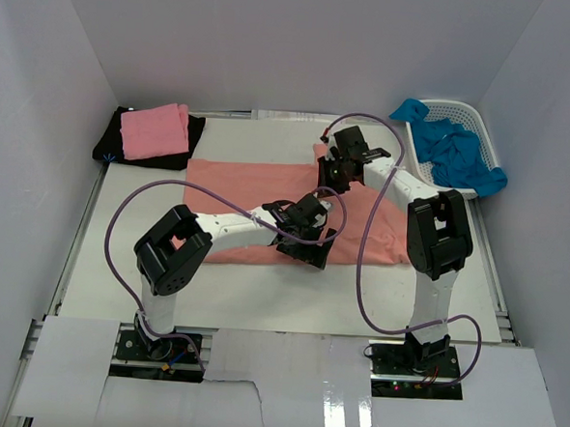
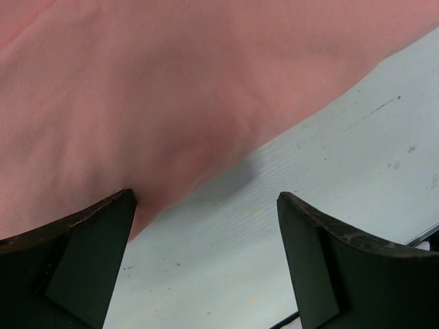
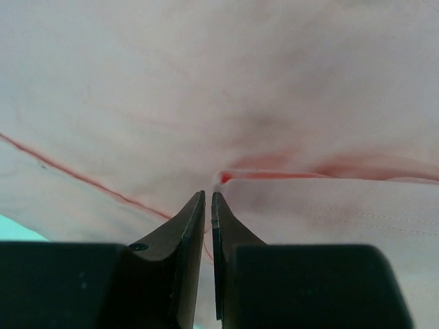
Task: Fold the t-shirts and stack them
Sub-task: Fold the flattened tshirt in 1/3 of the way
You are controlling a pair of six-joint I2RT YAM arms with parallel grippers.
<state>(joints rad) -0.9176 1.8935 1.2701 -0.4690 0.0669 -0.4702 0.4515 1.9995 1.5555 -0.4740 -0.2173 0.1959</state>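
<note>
Left hand spread above salmon t-shirt.

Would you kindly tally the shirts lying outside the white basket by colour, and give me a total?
Salmon-coral shirt: 1
Pink shirt: 1
Black shirt: 1
Total: 3

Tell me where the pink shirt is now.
In the top view, the pink shirt lies folded on the black shirt at the table's far left corner, beyond the spread coral shirt.
</note>
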